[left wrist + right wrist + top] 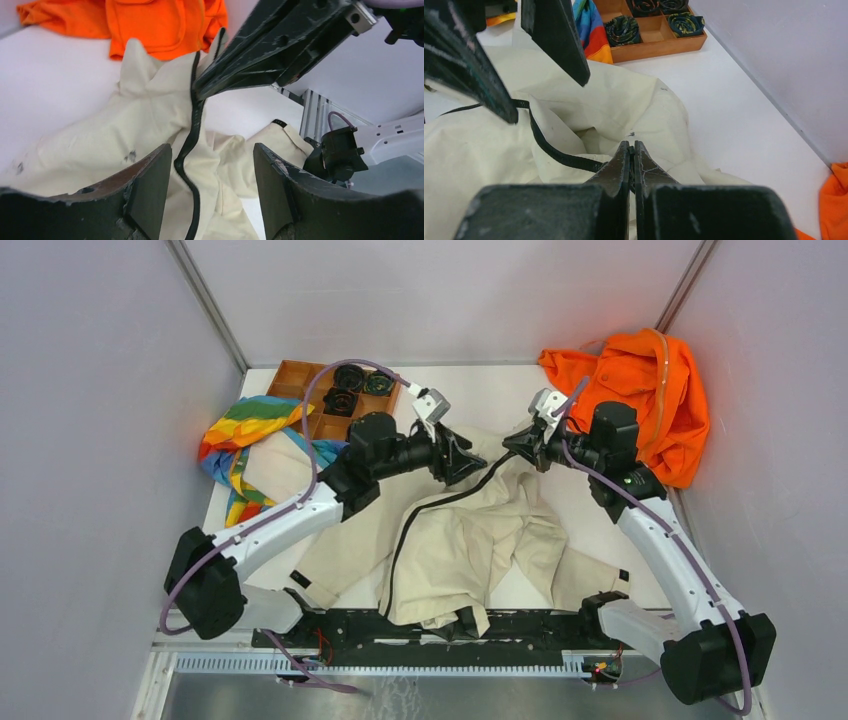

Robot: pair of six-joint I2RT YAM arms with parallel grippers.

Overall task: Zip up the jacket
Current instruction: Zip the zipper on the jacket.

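Overhead, you see the jacket (470, 540) crumpled mid-table, its front mostly zipped. The wooden tray (285, 375) at back left holds dark rolled items (349, 376) in some compartments.
Left wrist: left gripper (211, 155) jaws spread wide, zipper (192, 135) visible between them.
Right wrist: right gripper (631, 150) clenched on the jacket's zipper.

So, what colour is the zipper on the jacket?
The zipper is black; left wrist view shows it best.
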